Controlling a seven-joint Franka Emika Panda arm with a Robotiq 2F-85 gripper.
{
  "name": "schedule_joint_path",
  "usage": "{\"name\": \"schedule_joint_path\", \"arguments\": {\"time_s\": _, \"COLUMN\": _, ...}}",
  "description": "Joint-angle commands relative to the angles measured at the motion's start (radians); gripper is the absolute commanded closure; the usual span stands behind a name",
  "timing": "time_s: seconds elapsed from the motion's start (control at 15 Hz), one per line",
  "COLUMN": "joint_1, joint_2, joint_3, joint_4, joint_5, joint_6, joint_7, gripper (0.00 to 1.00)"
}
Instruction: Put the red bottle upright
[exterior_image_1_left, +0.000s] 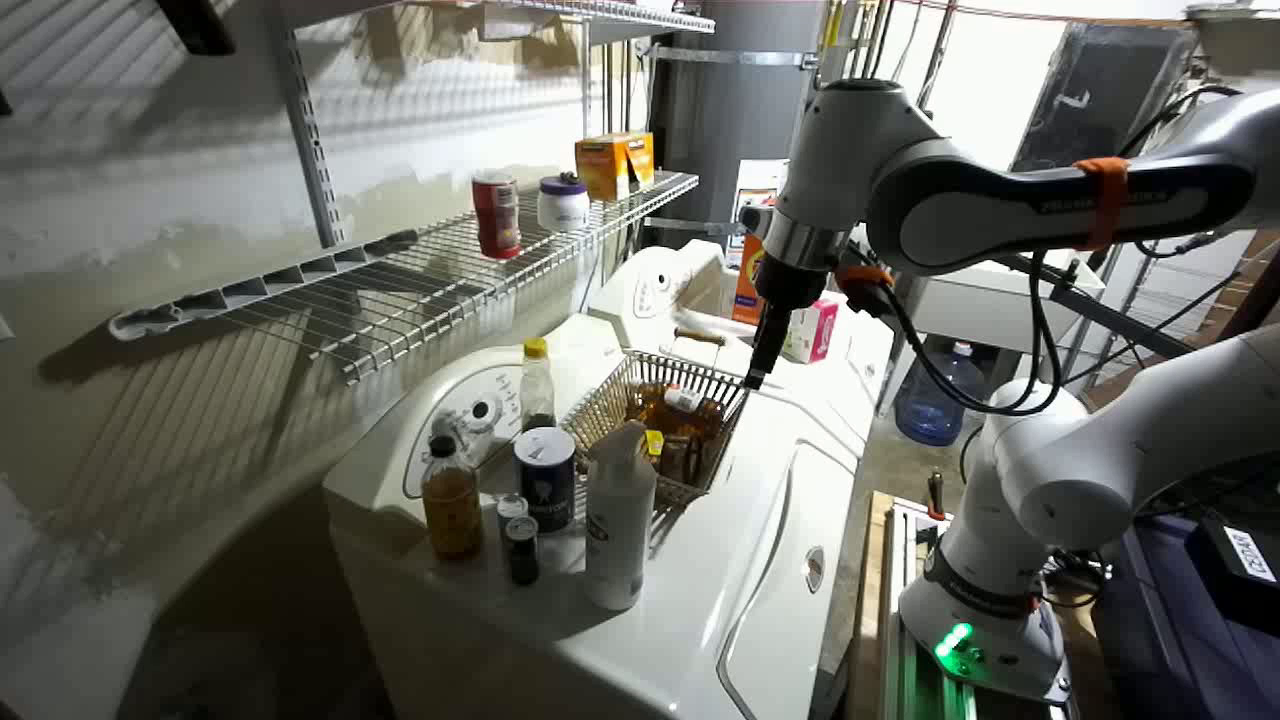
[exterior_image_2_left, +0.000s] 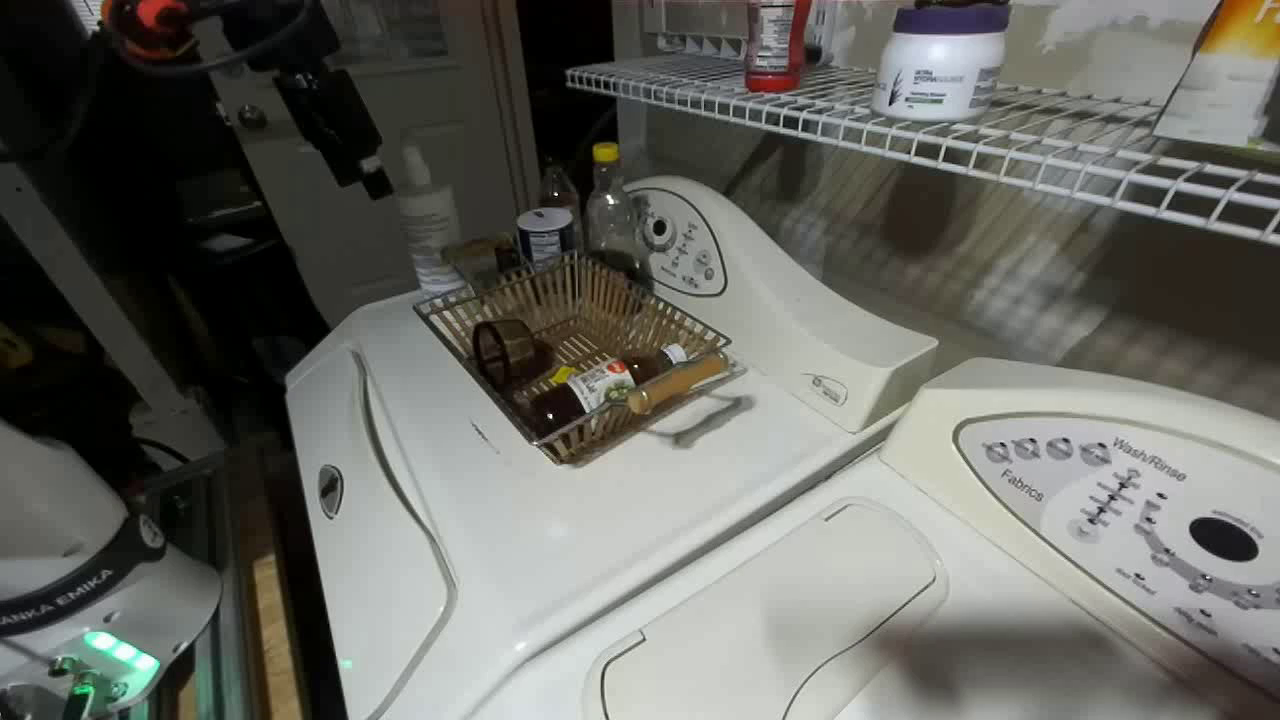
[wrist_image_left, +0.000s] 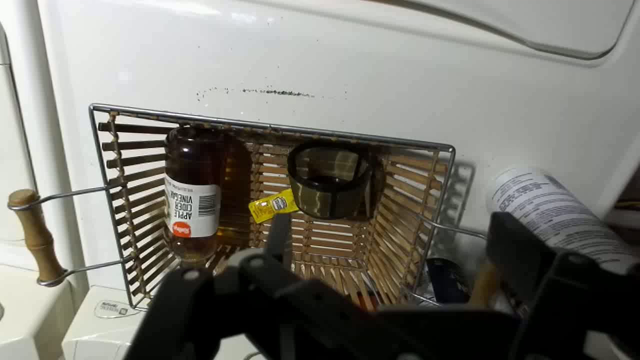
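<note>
The red bottle (exterior_image_1_left: 496, 218) stands on end on the wire shelf (exterior_image_1_left: 405, 305), at the wall. It has a red body with a pale label band and a light upper part. It also shows at the top of an exterior view (exterior_image_2_left: 776, 45), where its upper end is cut off by the frame. It is out of the wrist view. My gripper (exterior_image_1_left: 757, 380) points down above the washer top, by the edge of the basket, well away from the red bottle. In the wrist view my gripper (wrist_image_left: 392, 227) has its fingers wide apart with nothing between them.
A slatted basket (wrist_image_left: 272, 125) holds an amber vinegar bottle (wrist_image_left: 192, 210), a dark glass cup (wrist_image_left: 327, 197) and a yellow packet (wrist_image_left: 272, 206). A tall white bottle (exterior_image_1_left: 615, 530) and several containers stand beside it. A purple-lidded jar (exterior_image_1_left: 563, 207) and orange box (exterior_image_1_left: 605, 168) share the shelf.
</note>
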Motion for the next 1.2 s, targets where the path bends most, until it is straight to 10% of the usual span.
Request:
{"name": "schedule_joint_path", "arguments": {"time_s": 0.0, "joint_1": 0.011, "joint_2": 0.002, "joint_3": -0.008, "joint_4": 0.003, "joint_5": -0.007, "joint_6": -0.003, "joint_7": 0.007, "gripper": 0.0}}
{"name": "schedule_joint_path", "arguments": {"time_s": 1.13, "joint_1": 0.032, "joint_2": 0.062, "joint_3": -0.017, "joint_4": 0.04, "joint_5": -0.013, "joint_6": 0.118, "joint_7": -0.047, "gripper": 0.0}}
